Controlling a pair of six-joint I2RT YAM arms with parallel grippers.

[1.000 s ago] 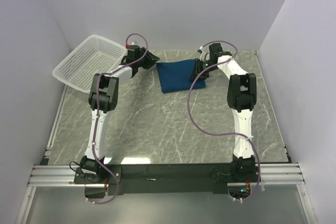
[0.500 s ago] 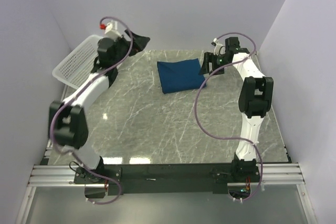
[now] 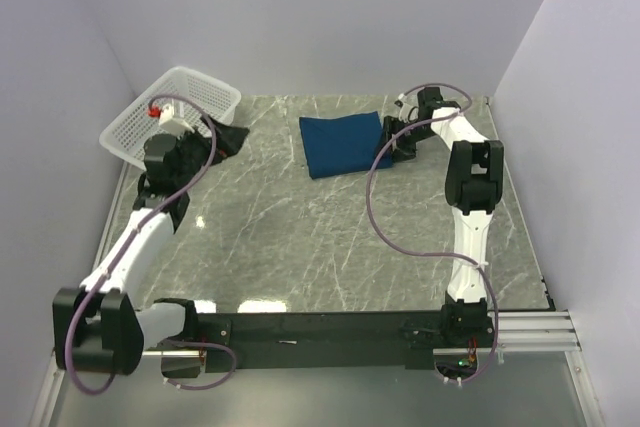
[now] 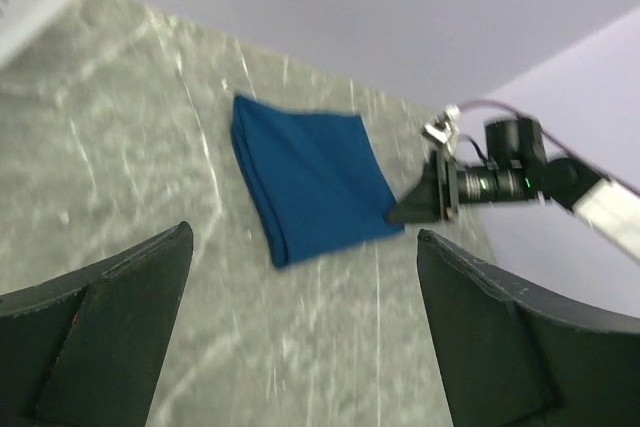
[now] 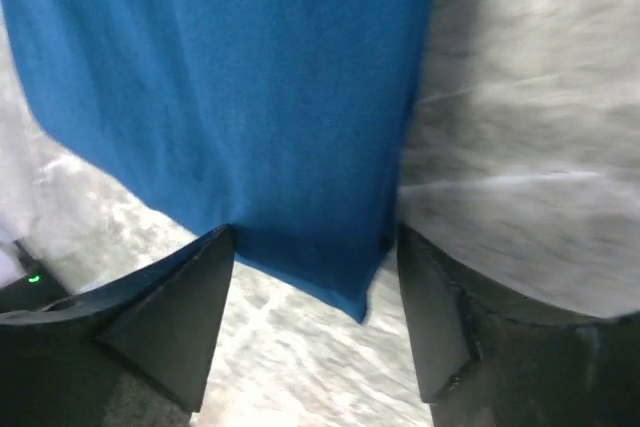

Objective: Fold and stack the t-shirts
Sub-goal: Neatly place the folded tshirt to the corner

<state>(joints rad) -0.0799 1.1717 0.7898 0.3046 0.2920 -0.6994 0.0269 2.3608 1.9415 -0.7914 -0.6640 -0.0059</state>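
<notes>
Folding looks done — the t-shirt [image 3: 343,144] lies as a neat rectangle near the desk's [image 3: 300,237] far edge, left hand [image 3: 228,139] released and empty toward the far-left corner, right hand [image 3: 386,144] closing on the shirt's edge — no second shirt shows.

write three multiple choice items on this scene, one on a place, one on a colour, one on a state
1. Where on the table does the white mesh basket stand?
A. far left corner
B. far right corner
C. near edge, between the arm bases

2. What colour is the folded t-shirt?
A. red
B. dark blue
C. white

3. What state is the left tool in?
A. shut on the t-shirt
B. shut and empty
C. open, holding nothing

Answers:
1 A: the top view shows the basket at the far left, by the walls.
2 B: the cloth is plainly dark blue in every view.
3 C: the left wrist view shows its jaws wide apart with nothing between them.
</notes>
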